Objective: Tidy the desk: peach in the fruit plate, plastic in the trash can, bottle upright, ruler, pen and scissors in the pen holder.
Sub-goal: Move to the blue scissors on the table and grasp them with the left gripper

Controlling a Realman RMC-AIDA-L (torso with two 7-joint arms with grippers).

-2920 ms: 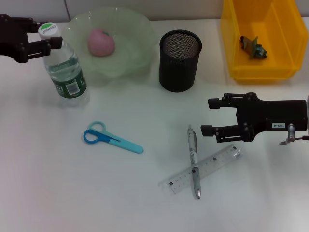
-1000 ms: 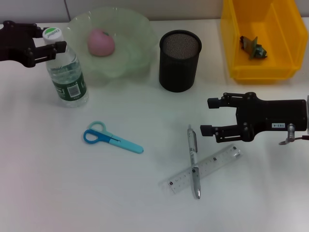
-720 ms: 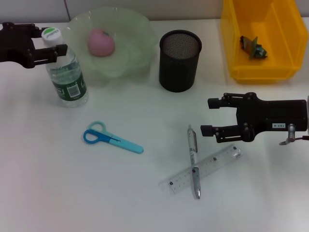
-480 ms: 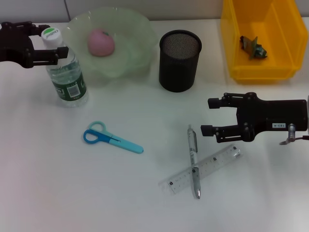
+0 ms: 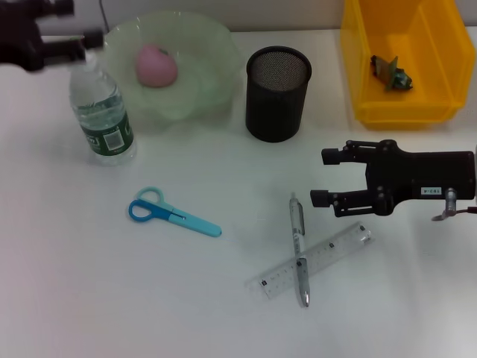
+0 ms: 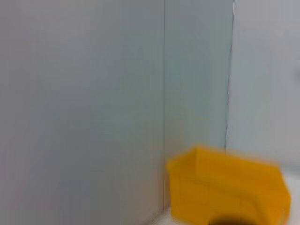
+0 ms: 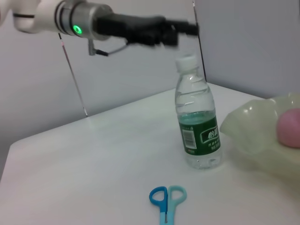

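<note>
The water bottle [image 5: 100, 112] stands upright left of the green fruit plate [image 5: 212, 45], which holds the pink peach [image 5: 155, 65]. My left gripper [image 5: 83, 24] hovers open just above the bottle's cap, clear of it; the right wrist view shows this gripper [image 7: 180, 30] over the bottle [image 7: 197, 126]. The blue scissors [image 5: 173, 214] lie mid-table. A pen [image 5: 299, 250] lies across the clear ruler [image 5: 313, 261]. My right gripper [image 5: 328, 177] stands open just right of the pen's upper end. The plastic wrapper [image 5: 391, 73] lies in the yellow trash can [image 5: 440, 82].
The black mesh pen holder [image 5: 277, 93] stands between plate and trash can, nothing visible in it. The right wrist view also shows the scissors [image 7: 166, 199] and the plate [image 7: 253, 136]. The left wrist view shows only the wall and the yellow bin [image 6: 229, 192].
My left gripper has let go of the bottle's cap and risen above it. The bottle stays upright. The right arm has not moved.
</note>
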